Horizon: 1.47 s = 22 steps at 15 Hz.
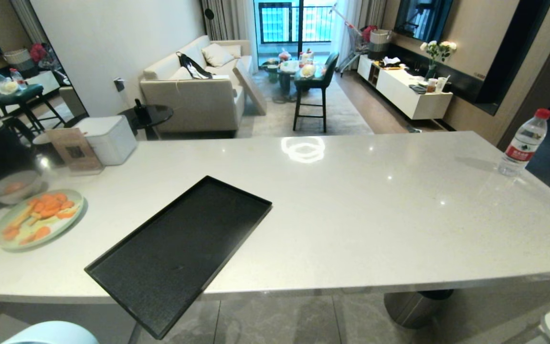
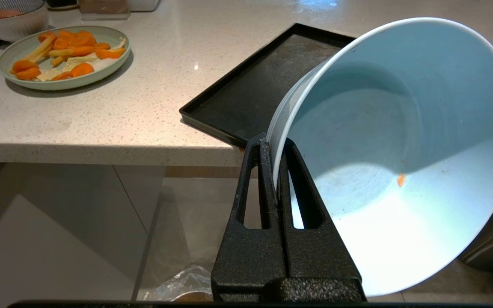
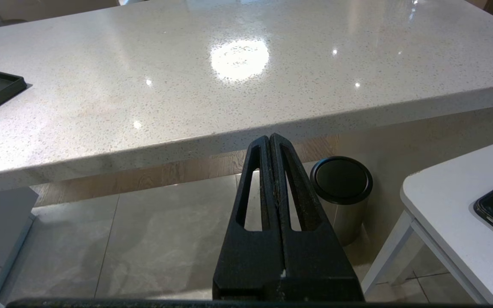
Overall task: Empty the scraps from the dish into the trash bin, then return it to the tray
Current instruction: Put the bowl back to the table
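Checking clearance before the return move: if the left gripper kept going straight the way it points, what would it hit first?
Probably nothing close by; it would pass over the countertop's front edge. The left gripper, shut on the dish rim, sits above counter level with the tray's overhanging corner just beyond; depth is unclear.

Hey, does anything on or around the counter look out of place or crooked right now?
Yes. The black tray sits askew on the counter, one corner overhanging the near edge. Also, one small orange scrap clings inside the pale blue bowl, which the left gripper holds tipped by its rim.

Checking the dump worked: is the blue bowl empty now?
Nearly empty. The dish, tipped on its side in the left gripper, shows a bare whitish inside with one tiny orange scrap stuck there.
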{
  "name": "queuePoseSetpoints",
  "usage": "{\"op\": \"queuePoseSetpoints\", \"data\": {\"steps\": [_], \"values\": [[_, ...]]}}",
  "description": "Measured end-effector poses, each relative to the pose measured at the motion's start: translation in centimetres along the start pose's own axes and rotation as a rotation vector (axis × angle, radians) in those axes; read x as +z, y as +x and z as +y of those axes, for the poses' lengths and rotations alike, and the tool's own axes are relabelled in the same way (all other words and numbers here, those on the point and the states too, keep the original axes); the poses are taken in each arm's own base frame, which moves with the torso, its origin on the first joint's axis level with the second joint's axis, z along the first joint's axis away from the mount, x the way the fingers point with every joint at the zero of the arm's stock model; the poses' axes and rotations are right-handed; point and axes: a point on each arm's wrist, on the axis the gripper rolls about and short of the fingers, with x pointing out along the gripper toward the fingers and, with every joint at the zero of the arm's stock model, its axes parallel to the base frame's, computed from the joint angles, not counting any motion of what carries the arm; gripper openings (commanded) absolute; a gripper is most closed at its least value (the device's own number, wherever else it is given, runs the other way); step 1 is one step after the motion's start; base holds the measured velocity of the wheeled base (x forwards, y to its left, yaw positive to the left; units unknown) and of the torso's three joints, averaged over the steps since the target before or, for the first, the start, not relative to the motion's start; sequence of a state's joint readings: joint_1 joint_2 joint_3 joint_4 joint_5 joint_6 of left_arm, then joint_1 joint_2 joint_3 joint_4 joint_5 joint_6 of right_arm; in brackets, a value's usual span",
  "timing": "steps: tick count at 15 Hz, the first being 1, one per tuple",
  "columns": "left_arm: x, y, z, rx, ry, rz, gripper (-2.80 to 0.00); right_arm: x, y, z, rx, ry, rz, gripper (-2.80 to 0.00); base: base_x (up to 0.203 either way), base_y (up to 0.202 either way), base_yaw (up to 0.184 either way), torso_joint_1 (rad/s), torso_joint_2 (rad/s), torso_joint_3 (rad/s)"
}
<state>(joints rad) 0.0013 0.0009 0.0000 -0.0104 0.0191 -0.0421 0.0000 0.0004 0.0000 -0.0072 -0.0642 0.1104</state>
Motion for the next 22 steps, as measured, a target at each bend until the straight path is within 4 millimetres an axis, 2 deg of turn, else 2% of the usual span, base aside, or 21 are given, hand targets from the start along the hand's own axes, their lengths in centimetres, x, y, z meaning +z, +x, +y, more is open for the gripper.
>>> {"op": "queuePoseSetpoints", "data": {"steps": [13, 18, 22], "values": [[0.2, -0.1, -0.1, -0.028, 0.034, 0.031, -2.80, 0.0, 0.0, 0.0, 0.000, -0.001, 0.000, -2.80, 0.000, 0.000, 0.000, 0.000, 0.00, 0.000], [3.3, -0.2, -0.4, -0.161, 0.059, 0.230, -2.80, 0.0, 0.0, 0.0, 0.000, -0.001, 0.000, -2.80, 0.000, 0.000, 0.000, 0.000, 0.00, 0.000], [7.2, 3.0, -0.8, -0.228, 0.083, 0.402, -2.80, 0.0, 0.0, 0.0, 0.000, 0.000, 0.000, -2.80, 0.000, 0.000, 0.000, 0.000, 0.00, 0.000]]}}
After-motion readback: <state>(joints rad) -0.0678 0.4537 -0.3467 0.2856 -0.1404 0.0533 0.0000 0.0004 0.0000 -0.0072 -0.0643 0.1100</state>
